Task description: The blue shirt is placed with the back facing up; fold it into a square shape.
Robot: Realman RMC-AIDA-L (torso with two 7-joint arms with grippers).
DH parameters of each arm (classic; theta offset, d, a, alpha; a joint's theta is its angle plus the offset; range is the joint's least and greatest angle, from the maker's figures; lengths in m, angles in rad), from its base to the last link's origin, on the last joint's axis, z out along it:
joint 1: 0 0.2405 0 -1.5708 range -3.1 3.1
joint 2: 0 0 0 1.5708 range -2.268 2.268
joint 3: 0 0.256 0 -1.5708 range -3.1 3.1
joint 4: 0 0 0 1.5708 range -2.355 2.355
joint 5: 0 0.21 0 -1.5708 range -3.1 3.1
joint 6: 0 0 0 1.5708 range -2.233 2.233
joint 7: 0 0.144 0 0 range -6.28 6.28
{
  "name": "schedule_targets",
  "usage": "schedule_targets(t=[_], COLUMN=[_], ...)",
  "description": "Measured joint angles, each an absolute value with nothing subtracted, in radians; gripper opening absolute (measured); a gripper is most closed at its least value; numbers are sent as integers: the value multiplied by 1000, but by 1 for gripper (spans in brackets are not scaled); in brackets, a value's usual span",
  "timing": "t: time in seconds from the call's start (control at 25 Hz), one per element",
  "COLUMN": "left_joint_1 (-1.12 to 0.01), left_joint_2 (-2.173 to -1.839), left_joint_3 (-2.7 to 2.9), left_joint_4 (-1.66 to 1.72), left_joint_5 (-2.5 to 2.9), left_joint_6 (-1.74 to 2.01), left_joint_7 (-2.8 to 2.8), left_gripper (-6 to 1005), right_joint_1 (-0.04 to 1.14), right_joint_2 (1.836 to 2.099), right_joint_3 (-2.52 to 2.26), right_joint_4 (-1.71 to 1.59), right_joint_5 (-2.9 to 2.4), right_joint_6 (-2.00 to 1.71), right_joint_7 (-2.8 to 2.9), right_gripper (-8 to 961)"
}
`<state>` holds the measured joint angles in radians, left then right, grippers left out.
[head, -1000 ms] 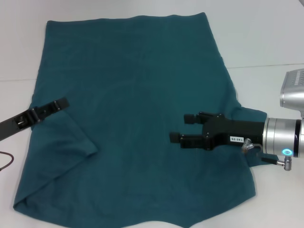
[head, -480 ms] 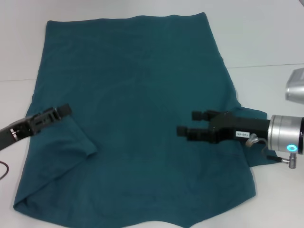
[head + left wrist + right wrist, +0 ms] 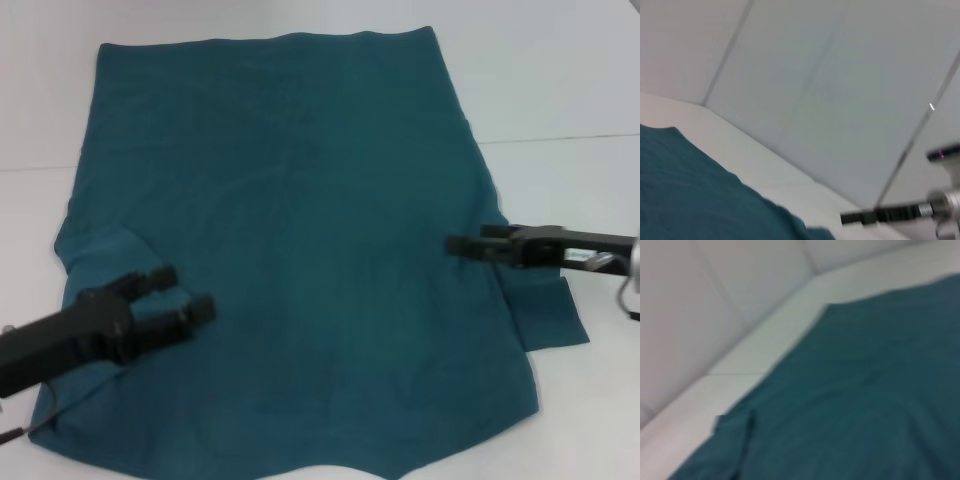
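The blue shirt (image 3: 300, 220) lies flat on the white table (image 3: 560, 80) and fills most of the head view. Its right sleeve (image 3: 548, 312) sticks out near the right edge. My left gripper (image 3: 186, 292) hovers over the shirt's near left part, open, with nothing between its fingers. My right gripper (image 3: 462, 245) hangs edge-on over the shirt's right border, just above the sleeve. In the left wrist view the shirt (image 3: 690, 200) shows below, and the right gripper (image 3: 875, 216) appears far off. The right wrist view shows only the shirt (image 3: 865, 390), the table and the wall behind.
Bare white table (image 3: 30, 120) surrounds the shirt on the left, far and right sides. A pale seam line (image 3: 570, 137) crosses the table at the right. A dark cable end (image 3: 12, 432) shows at the near left edge.
My left gripper moved toward the near side and turned, now over the shirt's near left part. My right gripper drew back rightward to the shirt's border and rolled onto its edge.
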<state>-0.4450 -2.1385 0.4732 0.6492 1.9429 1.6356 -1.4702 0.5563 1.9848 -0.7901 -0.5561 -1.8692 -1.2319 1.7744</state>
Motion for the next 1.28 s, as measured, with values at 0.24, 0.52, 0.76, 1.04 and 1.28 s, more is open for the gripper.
schedule_targets(t=[0.24, 0.52, 0.76, 1.04, 1.28], left_joint_1=[-453, -452, -454, -457, -460], left_joint_2=[-2148, -2160, -2160, -2160, -2160], left_joint_3=[563, 651, 655, 656, 657], left_joint_4=[653, 654, 652, 649, 650], left_joint_5=[1992, 1995, 1995, 1996, 2016], left_joint_6=[1567, 1559, 1556, 1555, 1555], left_joint_7=[-1401, -1334, -1336, -1338, -1339], left_gripper=[950, 950, 950, 950, 950], right_joint_1=[545, 505, 489, 496, 502], right_joint_2=[1916, 1896, 1893, 1912, 1923], right_joint_3=[-759, -700, -647, -655, -663], right_joint_4=[-560, -635, -645, -639, -636], right_joint_5=[-1978, -2136, -2166, -2168, -2168], right_joint_6=[-1224, -1261, -1311, -1262, -1237], right_joint_7=[1989, 2187, 2197, 2181, 2178], right_gripper=[930, 929, 928, 927, 926])
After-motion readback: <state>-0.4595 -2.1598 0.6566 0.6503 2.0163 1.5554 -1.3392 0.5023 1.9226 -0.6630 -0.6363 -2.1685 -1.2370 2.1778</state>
